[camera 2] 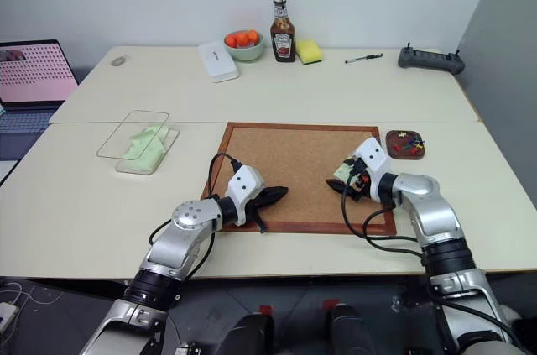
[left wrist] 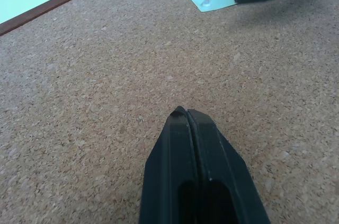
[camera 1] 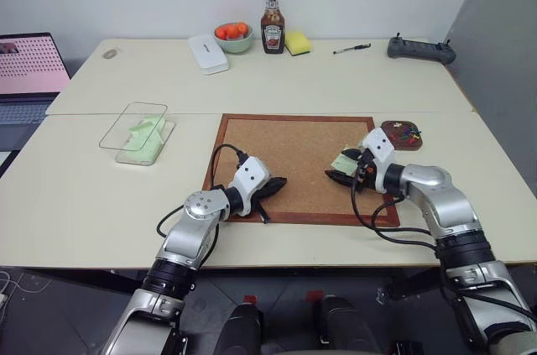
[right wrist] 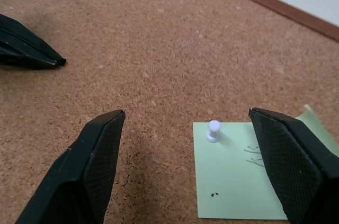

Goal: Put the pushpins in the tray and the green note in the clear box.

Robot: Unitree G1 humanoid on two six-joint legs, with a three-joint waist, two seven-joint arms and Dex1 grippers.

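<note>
The right claw (right wrist: 183, 128), its two black fingers spread wide and grasping nothing, hangs low over the large wood-framed cork board (camera 1: 277, 154) with one small pale-green square paper note (right wrist: 238, 173) lying partly between its fingertips, its right side curling up. A single white-headed pushpin (right wrist: 213, 130) stands upright through the note near its far edge, straight ahead of the claw and slightly toward its right finger. The right arm is plainly the nearer; in the head view the note (camera 1: 344, 162) sits at centre right of the frame.

The left claw (left wrist: 186, 114), clenched tight on nothing, rests on the cork at lower centre of the frame, well apart from the note.

Just beyond the board's right edge, the small dark reddish-brown tray (camera 1: 401, 134) already holds several coloured pushpins, too small to count. At left of the frame, the clear shallow plastic box (camera 1: 141, 135) holds pale-green paper; how many slips cannot be told.
</note>
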